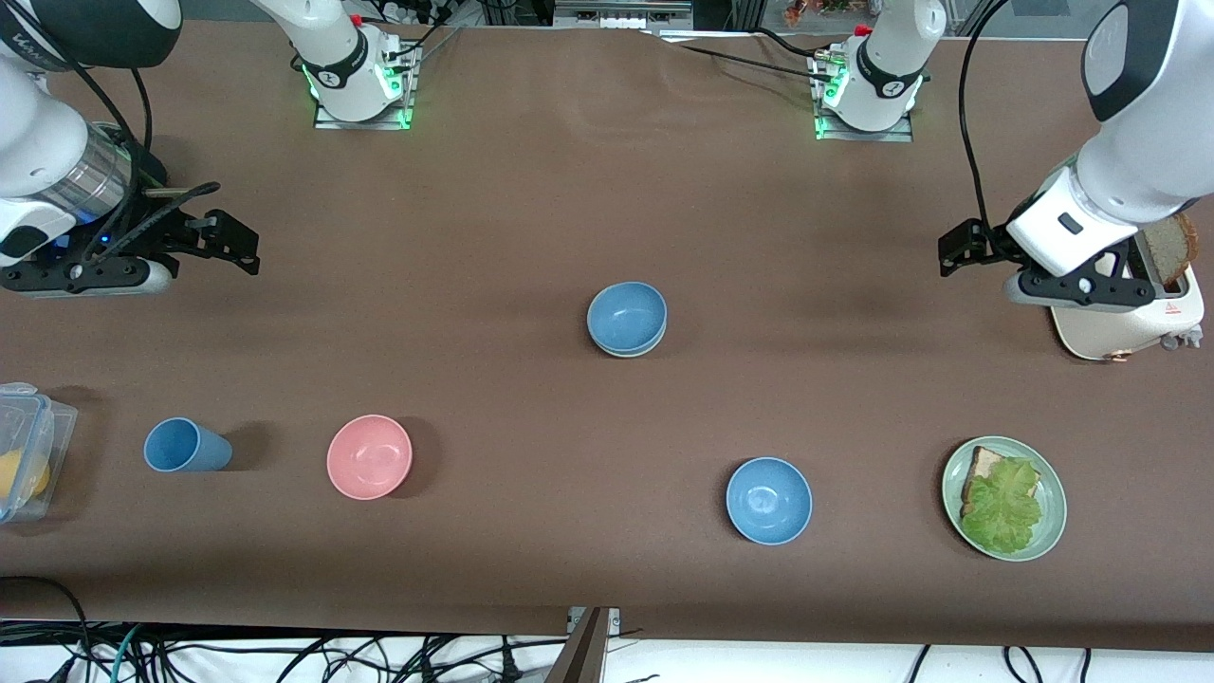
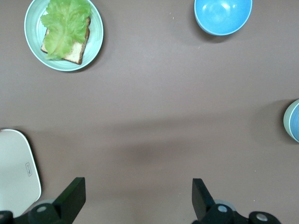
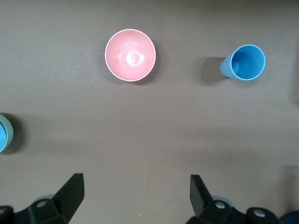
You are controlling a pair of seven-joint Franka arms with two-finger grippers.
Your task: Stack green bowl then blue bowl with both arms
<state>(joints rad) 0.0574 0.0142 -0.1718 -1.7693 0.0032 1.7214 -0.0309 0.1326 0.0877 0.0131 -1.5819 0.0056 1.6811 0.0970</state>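
Sitting nearest the front camera: glossy sky-blue bowl [image 1: 768, 500], at 5 o'clock from the stack. Table centre: blue bowl [image 1: 626, 315] nested inside green bowl [image 2: 286, 122]; stacking looks done. Both probably light, rigid and chip-prone, with a glossy surface, so best pinched at the rim. Left gripper [image 2: 138, 186], 3 o'clock end, and right gripper [image 3: 136, 184], 9 o'clock end: jaws wide, empty, waiting over the table.

Both arms wait raised at their own ends, the left hand [image 1: 958, 249] and right hand [image 1: 232, 243] with fingers spread wide, holding nothing.
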